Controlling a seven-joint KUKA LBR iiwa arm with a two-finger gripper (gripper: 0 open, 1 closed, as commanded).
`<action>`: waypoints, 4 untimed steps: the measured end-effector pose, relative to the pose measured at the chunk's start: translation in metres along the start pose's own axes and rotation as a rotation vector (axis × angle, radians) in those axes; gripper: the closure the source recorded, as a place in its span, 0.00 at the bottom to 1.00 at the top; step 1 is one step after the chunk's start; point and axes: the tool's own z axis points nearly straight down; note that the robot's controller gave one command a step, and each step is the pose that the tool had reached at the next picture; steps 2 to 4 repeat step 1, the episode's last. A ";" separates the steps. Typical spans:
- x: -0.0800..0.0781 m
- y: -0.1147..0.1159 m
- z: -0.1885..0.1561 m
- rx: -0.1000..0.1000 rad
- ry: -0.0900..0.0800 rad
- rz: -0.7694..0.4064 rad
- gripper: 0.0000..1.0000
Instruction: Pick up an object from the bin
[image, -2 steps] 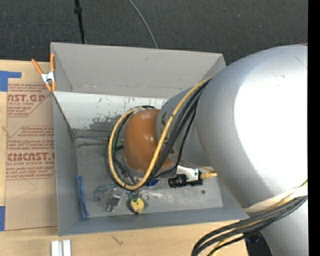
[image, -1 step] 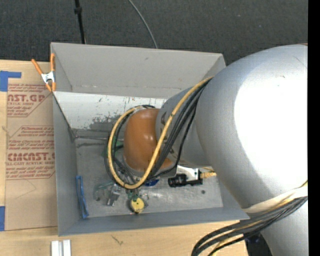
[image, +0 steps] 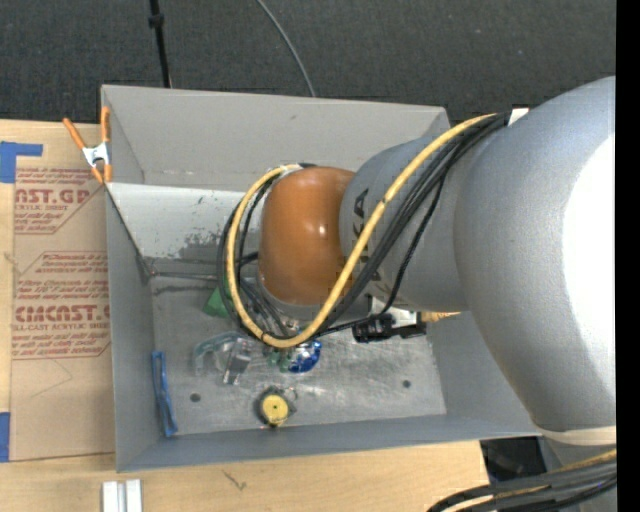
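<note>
My gripper (image: 271, 316) reaches down into the middle of the bin, and just a bit of its dark body shows under the arm's orange cover. A small blue and white object (image: 304, 356) lies right below it on the bin floor. To its left sits a clear, silvery object (image: 226, 356). A green piece (image: 215, 301) peeks out at the cover's left edge. A yellow round object (image: 272, 407) rests nearer the front wall.
A blue flat strip (image: 162, 393) lies along the bin's left wall near the front corner. The big grey arm and its looped cables hang over the bin's right and back part, hiding the floor there.
</note>
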 end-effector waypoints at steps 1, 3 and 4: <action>0.009 0.005 -0.107 -0.001 0.000 -0.043 1.00; 0.009 0.005 -0.107 -0.001 0.000 -0.043 1.00; 0.009 0.005 -0.107 -0.001 0.000 -0.043 1.00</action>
